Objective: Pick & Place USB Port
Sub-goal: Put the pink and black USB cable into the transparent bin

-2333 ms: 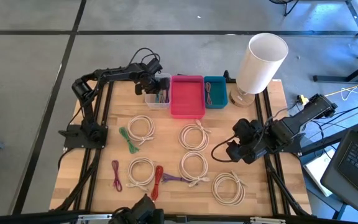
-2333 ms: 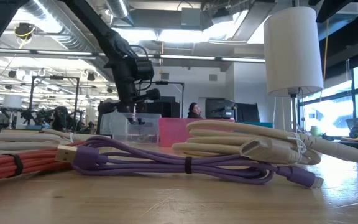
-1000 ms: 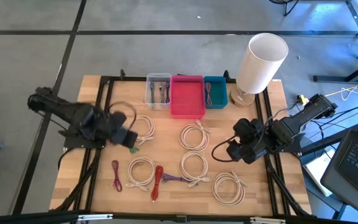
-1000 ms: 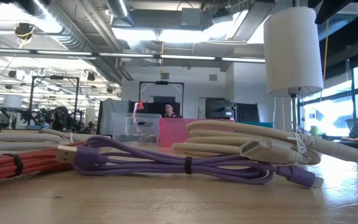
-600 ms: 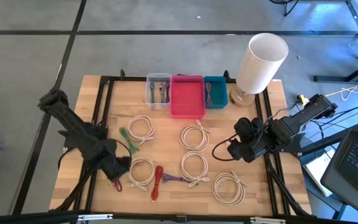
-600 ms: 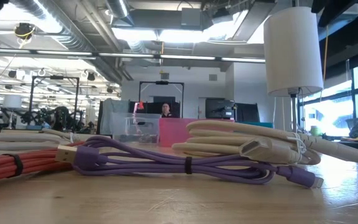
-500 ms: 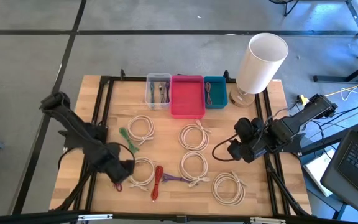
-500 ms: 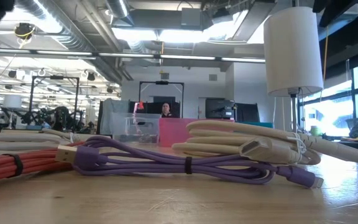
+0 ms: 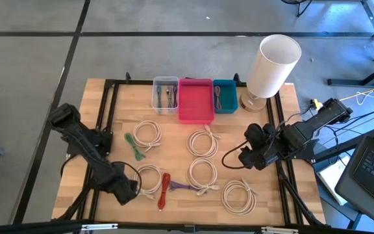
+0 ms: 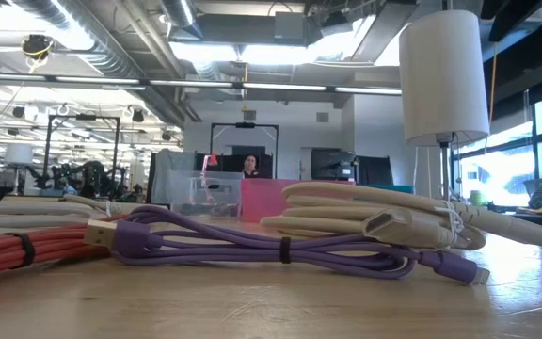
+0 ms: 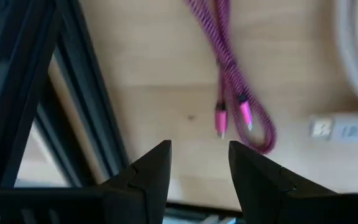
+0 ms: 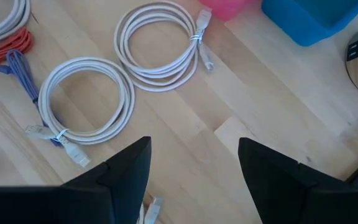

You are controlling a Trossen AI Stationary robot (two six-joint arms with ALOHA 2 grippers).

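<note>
My left gripper [image 9: 126,189] [image 11: 197,155] hovers open over the table's near-left part, touching nothing. Just beyond its fingertips, a thin magenta cable [image 11: 230,78] lies flat on the wood with both plugs [image 11: 221,119] side by side; in the high view the gripper covers it. My right gripper [image 9: 248,156] [image 12: 191,158] waits open at the right side, above bare wood. At the far edge stand a clear bin [image 9: 165,95] holding cables, a pink bin [image 9: 195,101] and a blue bin [image 9: 225,96].
Several white coiled cables [image 9: 202,143] lie across the middle, with a green cable [image 9: 134,144], a red one [image 9: 165,190] and a purple one [image 9: 182,187] [image 10: 280,250]. A white lamp [image 9: 274,65] stands at the far right corner. Dark frame rails [image 11: 73,99] run beside the left gripper.
My left arm has swung from the clear bin toward the table's near edge and now hangs over the magenta cable, hiding it from above. The cables and the right arm have stayed put.
</note>
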